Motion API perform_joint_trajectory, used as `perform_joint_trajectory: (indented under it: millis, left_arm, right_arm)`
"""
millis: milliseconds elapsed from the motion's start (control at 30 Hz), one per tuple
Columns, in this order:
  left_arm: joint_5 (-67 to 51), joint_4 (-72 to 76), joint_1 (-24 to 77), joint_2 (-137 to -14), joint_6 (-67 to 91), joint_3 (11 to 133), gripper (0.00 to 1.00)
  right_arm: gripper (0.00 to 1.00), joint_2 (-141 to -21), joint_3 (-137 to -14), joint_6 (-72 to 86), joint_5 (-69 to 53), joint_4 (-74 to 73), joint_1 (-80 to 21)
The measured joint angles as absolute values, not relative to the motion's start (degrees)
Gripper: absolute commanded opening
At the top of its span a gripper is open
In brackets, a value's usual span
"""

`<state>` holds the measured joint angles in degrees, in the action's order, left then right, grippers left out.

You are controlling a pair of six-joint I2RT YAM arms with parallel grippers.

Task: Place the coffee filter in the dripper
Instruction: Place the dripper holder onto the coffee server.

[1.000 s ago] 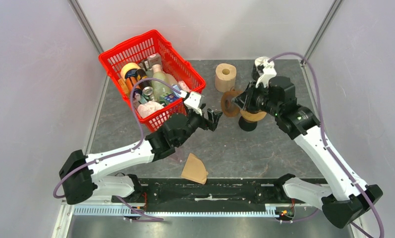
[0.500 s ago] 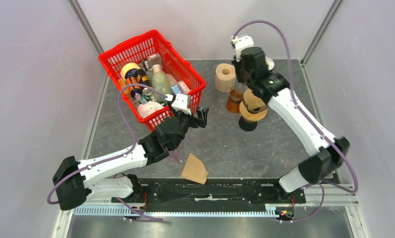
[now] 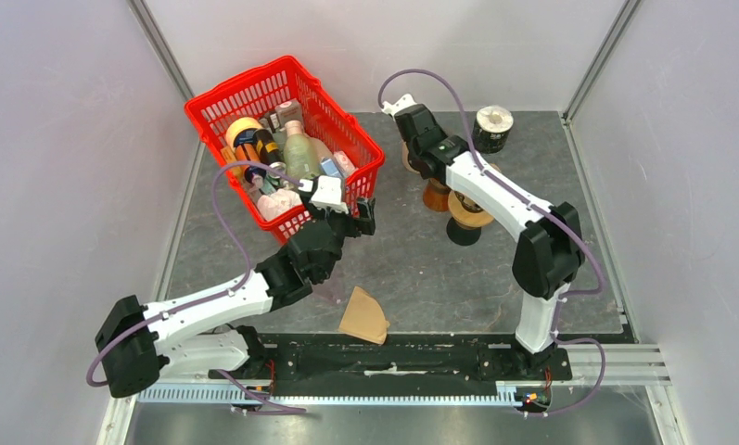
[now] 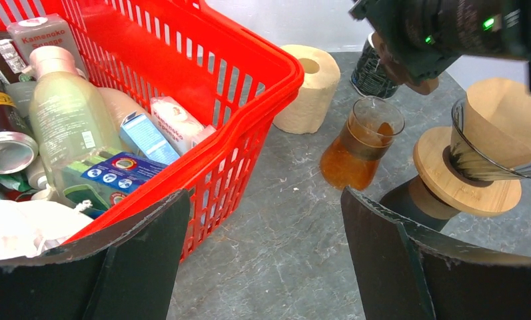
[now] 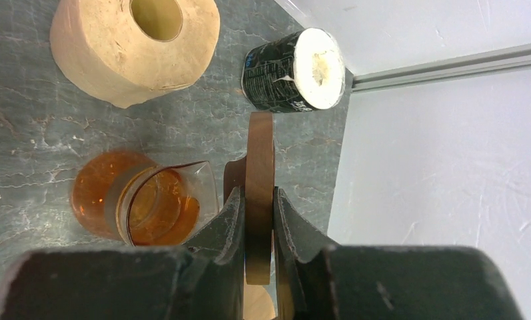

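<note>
Left arm reaches toward 11 o'clock, left gripper (image 4: 264, 200) spread wide beside the red basket (image 4: 286, 67). Right arm, a second ago at the dripper (image 3: 465, 215), has swung to 12 o'clock; right gripper (image 5: 257, 200) pinches what looks like a wooden ring (image 5: 260, 153) edge-on. The coffee filter (image 3: 363, 316) lies flat at 6 o'clock.

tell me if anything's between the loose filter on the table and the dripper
Nothing on the table between the loose filter and the dripper, but a second filter already seems to sit in its cone.
</note>
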<state>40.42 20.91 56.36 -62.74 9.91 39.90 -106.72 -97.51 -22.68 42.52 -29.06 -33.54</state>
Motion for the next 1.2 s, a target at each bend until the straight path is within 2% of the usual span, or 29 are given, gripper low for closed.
perform_joint_trajectory:
  millis: [900,1200]
  left_arm:
    - [40.4,20.9,55.9,-61.1,9.9,39.0,0.92]
    - [40.3,20.9,55.7,-61.1,9.9,39.0,0.92]
  right_arm:
    - [0.07,-113.6,-96.9,-34.5,50.0,-28.2,-37.6]
    - [0.14,-114.1,-96.9,-33.6,50.0,-28.2,-37.6]
